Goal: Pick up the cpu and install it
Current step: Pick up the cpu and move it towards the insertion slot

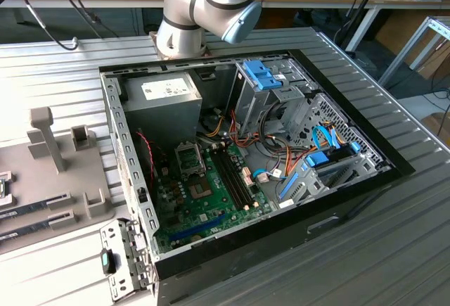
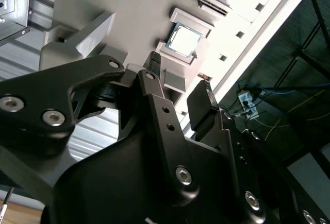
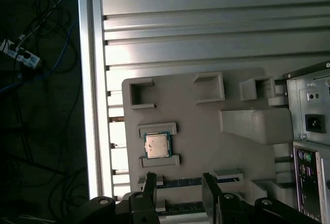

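Observation:
The cpu (image 3: 157,145), a small square chip with a shiny silver top, lies flat in its holder on the grey fixture tray (image 3: 206,147). It also catches the light in the second wrist view, where the cpu (image 2: 184,41) sits beyond the fingertips. My gripper (image 3: 179,180) hangs well above the tray, open, with nothing between its black fingers (image 2: 198,105). It stands a short way off to one side of the chip, over the memory sticks' slots. In the exterior view the open computer case (image 1: 133,179) holds the green motherboard (image 1: 204,207) with its socket frame (image 1: 190,157).
Raised grey blocks (image 3: 252,123) stand on the fixture tray beside the cpu. Long memory sticks (image 1: 35,204) lie in its slots. The grey power-supply box (image 1: 162,105), blue drive brackets (image 1: 264,77) and cables crowd the case. The arm's joints (image 1: 204,7) loom behind the case.

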Robot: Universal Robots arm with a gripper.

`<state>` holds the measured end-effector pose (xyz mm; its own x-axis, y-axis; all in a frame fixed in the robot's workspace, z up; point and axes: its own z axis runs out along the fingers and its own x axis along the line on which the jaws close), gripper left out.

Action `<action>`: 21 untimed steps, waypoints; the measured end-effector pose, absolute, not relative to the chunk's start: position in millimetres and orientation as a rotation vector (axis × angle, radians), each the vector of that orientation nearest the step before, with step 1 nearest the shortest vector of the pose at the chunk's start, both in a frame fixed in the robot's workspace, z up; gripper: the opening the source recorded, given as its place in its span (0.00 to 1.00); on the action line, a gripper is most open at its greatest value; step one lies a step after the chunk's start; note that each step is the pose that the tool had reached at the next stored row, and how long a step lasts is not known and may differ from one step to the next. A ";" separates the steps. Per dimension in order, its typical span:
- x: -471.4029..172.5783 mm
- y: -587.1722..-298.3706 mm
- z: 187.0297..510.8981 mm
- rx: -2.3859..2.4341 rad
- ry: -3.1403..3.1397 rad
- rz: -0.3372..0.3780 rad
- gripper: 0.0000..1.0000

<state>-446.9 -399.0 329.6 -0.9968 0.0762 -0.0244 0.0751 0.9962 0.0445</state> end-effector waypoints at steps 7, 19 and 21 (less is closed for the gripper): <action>-446.9 -399.0 327.4 0.118 3.113 0.068 0.48; -446.9 -399.0 324.4 0.118 3.113 0.068 0.48; -446.9 -398.9 323.8 0.118 3.113 0.068 0.48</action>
<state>-446.9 -398.9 323.8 -0.9968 0.0763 -0.0244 0.0751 0.9962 0.0445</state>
